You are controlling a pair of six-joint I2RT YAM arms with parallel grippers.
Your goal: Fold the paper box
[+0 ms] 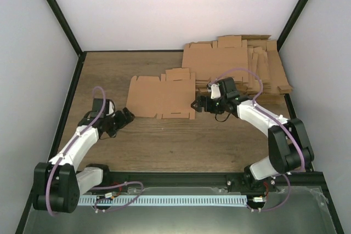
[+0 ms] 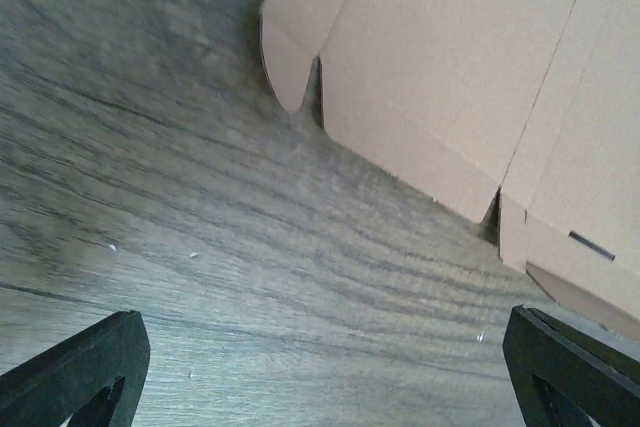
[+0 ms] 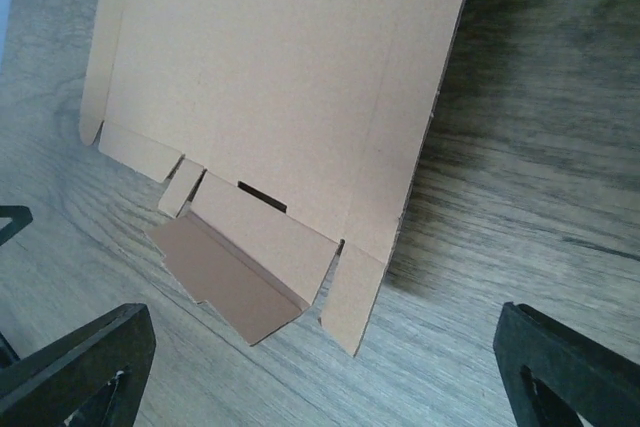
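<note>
Pale walls (image 1: 175, 4) enclose the wooden table (image 1: 164, 146) under the paper box (image 1: 162, 97).

White walls (image 1: 164, 9); wooden table (image 1: 164, 146)

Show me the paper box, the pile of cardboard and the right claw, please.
paper box (image 1: 162, 98), top view, middle of the flat sheet.
pile of cardboard (image 1: 236, 61), top view, its uppermost sheet.
right claw (image 1: 195, 105), top view, midway between its fingertips.
</note>
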